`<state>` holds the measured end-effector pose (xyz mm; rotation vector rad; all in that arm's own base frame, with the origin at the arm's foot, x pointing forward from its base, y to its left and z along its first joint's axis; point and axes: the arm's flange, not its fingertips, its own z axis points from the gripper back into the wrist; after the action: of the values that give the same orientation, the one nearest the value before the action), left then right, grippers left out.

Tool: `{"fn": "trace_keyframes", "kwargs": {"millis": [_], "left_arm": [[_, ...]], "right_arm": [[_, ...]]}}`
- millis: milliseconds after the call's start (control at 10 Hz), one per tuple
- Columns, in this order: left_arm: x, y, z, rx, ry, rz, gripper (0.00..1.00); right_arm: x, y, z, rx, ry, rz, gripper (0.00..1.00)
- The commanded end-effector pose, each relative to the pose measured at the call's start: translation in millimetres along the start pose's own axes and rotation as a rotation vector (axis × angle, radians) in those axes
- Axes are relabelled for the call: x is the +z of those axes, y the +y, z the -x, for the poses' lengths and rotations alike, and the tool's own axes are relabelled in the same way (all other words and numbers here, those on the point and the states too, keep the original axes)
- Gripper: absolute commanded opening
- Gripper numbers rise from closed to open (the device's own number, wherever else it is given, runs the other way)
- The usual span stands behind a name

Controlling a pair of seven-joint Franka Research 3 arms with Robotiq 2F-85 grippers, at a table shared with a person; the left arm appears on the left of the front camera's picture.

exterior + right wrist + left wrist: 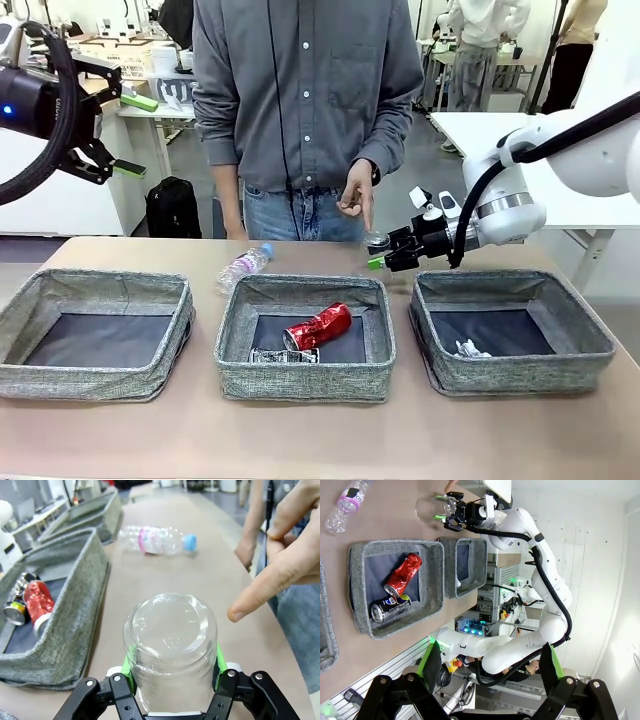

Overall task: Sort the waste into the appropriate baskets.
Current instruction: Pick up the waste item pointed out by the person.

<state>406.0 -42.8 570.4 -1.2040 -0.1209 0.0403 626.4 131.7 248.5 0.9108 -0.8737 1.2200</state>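
Right tool (170,676) grasps the clear plastic cup (170,645), green pads pressed to both its sides, behind the gap between the middle basket (300,290) and the right basket (510,282). A person's hand (357,198) points just beside it. Left tool (133,135) hangs released, raised at the far left. The middle basket holds a crushed red can (317,327) and a dark printed can (283,355). The right basket holds a white paper wad (470,349). A blue-capped bottle (245,265) lies on the tan desk (320,440).

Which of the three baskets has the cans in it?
The middle basket: it holds the crushed red can and the dark can; the right basket holds paper.
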Motion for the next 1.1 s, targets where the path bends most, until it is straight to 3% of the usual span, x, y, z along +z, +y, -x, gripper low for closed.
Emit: {"fn": "trace_keyframes", "kwargs": {"millis": [0,500,600,1000], "left_arm": [[2.7,-0.2,2.2,-0.009,0.010,-0.002,1.00],[2.7,-0.2,2.2,-0.009,0.010,-0.002,1.00],[2.7,-0.2,2.2,-0.009,0.010,-0.002,1.00],[2.7,-0.2,2.2,-0.009,0.010,-0.002,1.00]], "right_arm": [[2.3,-4.4,2.8,-0.003,0.027,-0.004,0.67],[6.2,-2.4,2.0,0.028,-0.017,-0.031,0.67],[7.6,-2.5,2.6,0.040,0.022,-0.008,0.48],[22.1,-2.3,1.5,0.045,0.038,-0.007,0.48]]}}
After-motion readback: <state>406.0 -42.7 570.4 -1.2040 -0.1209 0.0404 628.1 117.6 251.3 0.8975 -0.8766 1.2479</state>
